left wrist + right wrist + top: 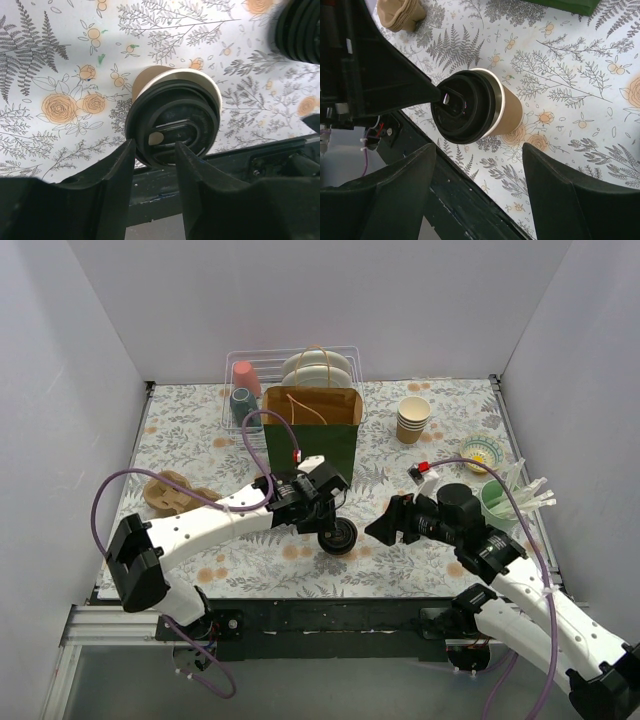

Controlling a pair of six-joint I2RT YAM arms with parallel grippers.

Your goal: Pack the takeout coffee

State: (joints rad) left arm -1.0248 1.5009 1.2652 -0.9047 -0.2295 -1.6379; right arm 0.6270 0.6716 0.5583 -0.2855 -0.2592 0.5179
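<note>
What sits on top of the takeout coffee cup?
A black lid caps the takeout coffee cup, with the left pincer over its edge. The lid hides the cup's contents.

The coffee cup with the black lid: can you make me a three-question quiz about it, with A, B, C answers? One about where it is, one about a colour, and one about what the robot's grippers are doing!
1. Where is the coffee cup?
A. Inside the green bag
B. On the flowery table near the front edge
C. In the wire rack

2. What colour is the paper bag?
A. Green
B. Red
C. Blue

3. How is the right gripper?
A. Shut on the cup
C. Shut on a spoon
B. Open, holding nothing

Answers: 1 B, it stands on the tablecloth before the bag. 2 A, its front is dark green. 3 B, its fingers stand wide apart beside the cup.
</note>
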